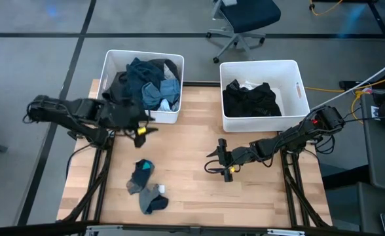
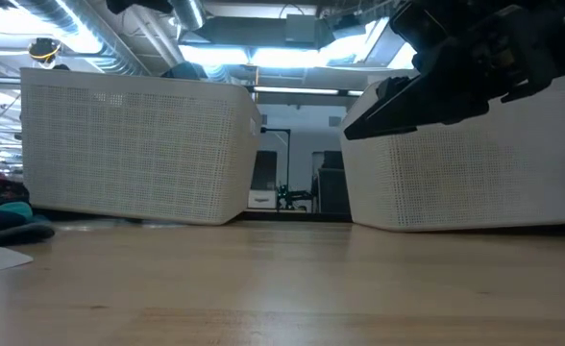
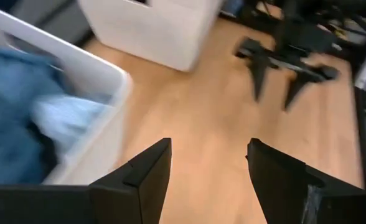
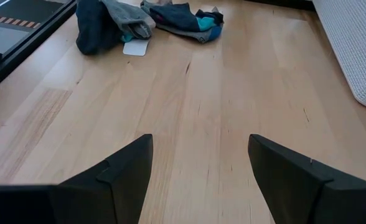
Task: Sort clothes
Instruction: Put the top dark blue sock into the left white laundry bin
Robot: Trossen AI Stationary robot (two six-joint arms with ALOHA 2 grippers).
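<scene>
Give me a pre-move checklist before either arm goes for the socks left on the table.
1. Left claw open, empty: ok.
2. Right claw open, empty: ok.
3. Socks lie loose on the table, nothing on top: ok.
4. Bare table between right claw and socks: ok.
5. Left bin holds blue and dark clothes; right bin holds black clothes: ok.
6. Which bin takes socks: cannot tell.

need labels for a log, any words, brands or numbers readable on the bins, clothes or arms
None can be read.
Left bin and right bin: plain white, no print visible.
Clothes in the bins and socks on the table: no readable tags.
The small white card by the socks: blank from here.
</scene>
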